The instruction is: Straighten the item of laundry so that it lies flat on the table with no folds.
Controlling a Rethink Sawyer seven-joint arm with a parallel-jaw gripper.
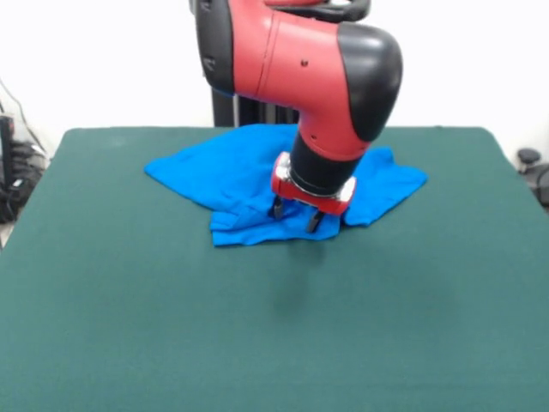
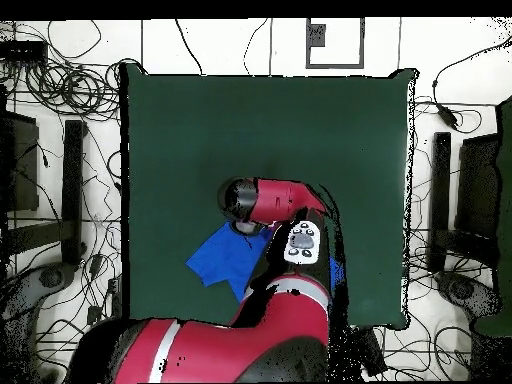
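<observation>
The bright blue T-shirt [image 1: 232, 176] lies crumpled on the far half of the dark green table [image 1: 129, 326], with folds along its near edge and one part spread to the right. My gripper [image 1: 296, 215] points down over the shirt's near edge. Its two fingers stand apart, with their tips at the cloth. In the overhead view the arm covers the gripper and most of the shirt [image 2: 218, 260]; only a blue part shows on the left of the arm and a small strip on its right.
The red and black arm [image 1: 300, 60] comes down over the shirt's middle and hides it. Cables and stands [image 2: 60, 150] lie on the floor round the table. A dark wheeled base [image 1: 533, 167] shows at the right edge.
</observation>
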